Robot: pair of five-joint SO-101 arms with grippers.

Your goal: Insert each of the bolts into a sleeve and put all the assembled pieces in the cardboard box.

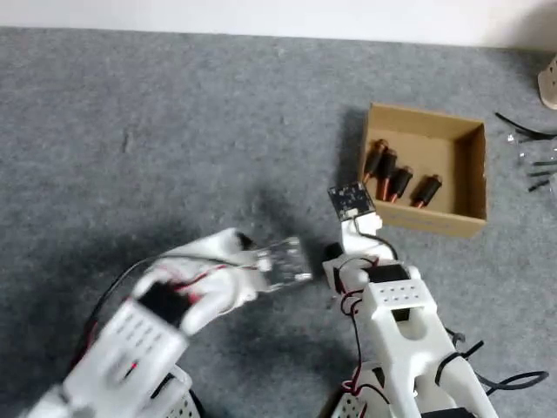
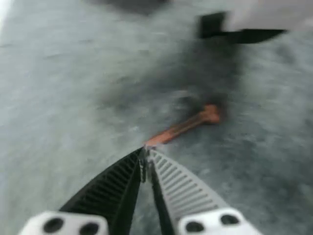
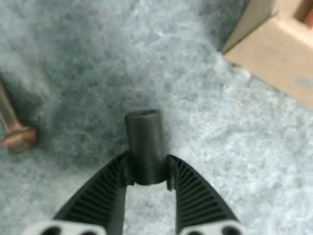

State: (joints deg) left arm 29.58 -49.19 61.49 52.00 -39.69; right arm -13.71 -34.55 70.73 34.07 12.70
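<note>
While the left hand (image 2: pixel 145 157) is nearly shut above a copper bolt (image 2: pixel 186 123), the right hand (image 3: pixel 146 172) pinches a black sleeve (image 3: pixel 145 142) — both near the cardboard box (image 1: pixel 435 223) toward the right edge of the counter (image 1: pixel 174 113).

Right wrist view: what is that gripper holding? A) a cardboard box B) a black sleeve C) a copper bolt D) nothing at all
B: the right gripper is shut on the black sleeve, which sticks out in front of it; the copper bolt is below the left gripper.
</note>
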